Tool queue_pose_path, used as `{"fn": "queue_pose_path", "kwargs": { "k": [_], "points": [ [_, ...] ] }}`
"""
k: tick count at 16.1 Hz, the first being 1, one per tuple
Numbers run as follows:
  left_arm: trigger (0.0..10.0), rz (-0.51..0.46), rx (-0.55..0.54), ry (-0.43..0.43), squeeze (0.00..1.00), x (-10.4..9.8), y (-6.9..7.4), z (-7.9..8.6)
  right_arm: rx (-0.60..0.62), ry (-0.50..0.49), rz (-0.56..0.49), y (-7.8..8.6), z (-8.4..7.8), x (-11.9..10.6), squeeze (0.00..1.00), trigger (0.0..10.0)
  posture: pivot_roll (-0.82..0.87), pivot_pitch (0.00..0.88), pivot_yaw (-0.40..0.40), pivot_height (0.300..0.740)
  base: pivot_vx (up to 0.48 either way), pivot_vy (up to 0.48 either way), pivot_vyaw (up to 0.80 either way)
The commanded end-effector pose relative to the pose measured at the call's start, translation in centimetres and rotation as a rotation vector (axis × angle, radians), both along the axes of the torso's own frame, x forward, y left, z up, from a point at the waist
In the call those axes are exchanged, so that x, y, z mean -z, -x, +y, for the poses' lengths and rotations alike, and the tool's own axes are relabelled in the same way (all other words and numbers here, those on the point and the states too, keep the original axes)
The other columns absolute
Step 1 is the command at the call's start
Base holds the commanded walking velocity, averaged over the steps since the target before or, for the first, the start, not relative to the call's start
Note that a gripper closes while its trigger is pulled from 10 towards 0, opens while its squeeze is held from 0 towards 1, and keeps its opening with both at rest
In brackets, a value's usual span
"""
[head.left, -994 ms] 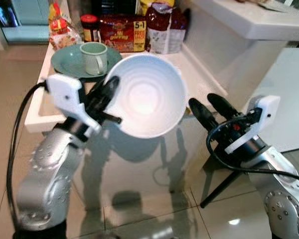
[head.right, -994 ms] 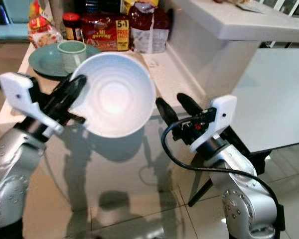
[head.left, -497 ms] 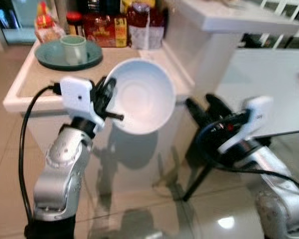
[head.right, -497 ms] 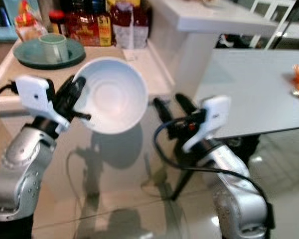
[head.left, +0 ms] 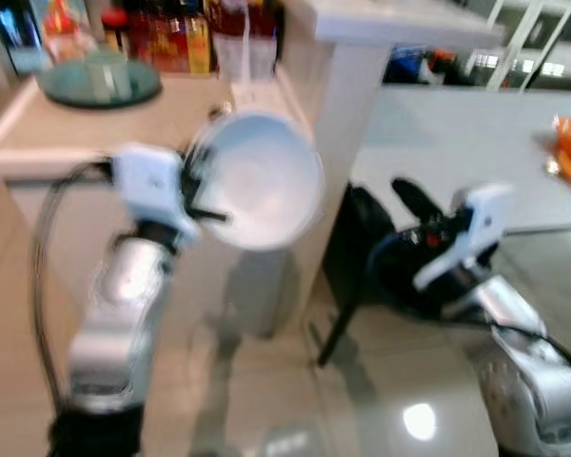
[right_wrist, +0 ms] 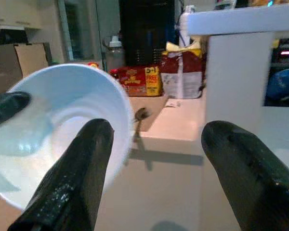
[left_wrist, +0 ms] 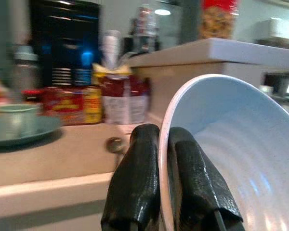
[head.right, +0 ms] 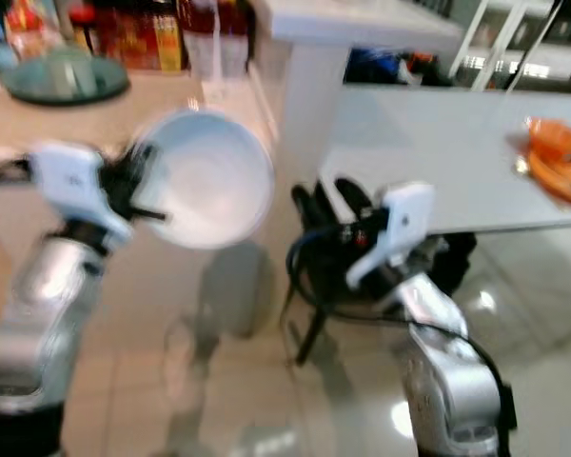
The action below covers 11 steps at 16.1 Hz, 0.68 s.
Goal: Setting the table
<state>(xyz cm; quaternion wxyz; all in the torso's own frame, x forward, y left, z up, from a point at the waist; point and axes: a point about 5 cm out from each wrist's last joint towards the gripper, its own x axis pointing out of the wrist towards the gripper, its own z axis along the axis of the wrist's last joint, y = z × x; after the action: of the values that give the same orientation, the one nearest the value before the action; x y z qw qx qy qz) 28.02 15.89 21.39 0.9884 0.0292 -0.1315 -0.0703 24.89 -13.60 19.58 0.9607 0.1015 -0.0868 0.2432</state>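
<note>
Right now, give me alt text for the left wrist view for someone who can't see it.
The left claw pinches the rim of a white bowl between its two black fingers. Behind, a counter holds a green plate with a cup, a spoon and food packets.

Both eye views were smeared with motion blur, and the floor (head.left: 419,419) threw back a bright glare spot. Wrist views stayed sharper up close, evenly lit, though the bench (left_wrist: 48,154) behind went soft.

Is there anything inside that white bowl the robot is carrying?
The white bowl, pinched at its rim by the left gripper, looks empty inside. One finger covers a small strip of the inner wall.
</note>
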Motion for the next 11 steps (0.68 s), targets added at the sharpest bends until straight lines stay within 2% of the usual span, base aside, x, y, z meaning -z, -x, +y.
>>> {"fn": "queue_pose_path", "kwargs": {
  "k": [1,6,9,11],
  "points": [
    [10.0,-0.034,0.026,0.008,0.0,-0.5,-0.1,-1.0,0.047,0.014,-0.017,-0.2,-0.9,-0.3,0.0,10.0,0.08,0.0,-0.07,0.74,0.0,-0.401,0.49],
    [10.0,-0.037,0.015,0.003,0.0,-0.5,-0.2,-0.9,0.054,0.012,-0.018,-0.3,-1.0,-0.3,0.0,10.0,0.08,0.0,-0.07,0.74,0.0,-0.402,0.49],
    [10.0,-0.047,-0.023,-0.013,0.0,-0.6,-0.7,-0.8,0.118,-0.001,-0.004,-0.5,-1.9,0.0,0.0,10.0,0.07,0.0,-0.06,0.74,0.0,-0.401,0.49],
    [10.0,-0.049,-0.028,-0.015,0.0,-0.6,-0.8,-0.9,0.173,-0.012,0.031,-0.8,-2.5,0.5,0.0,10.0,0.07,0.0,-0.059,0.74,0.0,-0.401,0.0]
  ]
}}
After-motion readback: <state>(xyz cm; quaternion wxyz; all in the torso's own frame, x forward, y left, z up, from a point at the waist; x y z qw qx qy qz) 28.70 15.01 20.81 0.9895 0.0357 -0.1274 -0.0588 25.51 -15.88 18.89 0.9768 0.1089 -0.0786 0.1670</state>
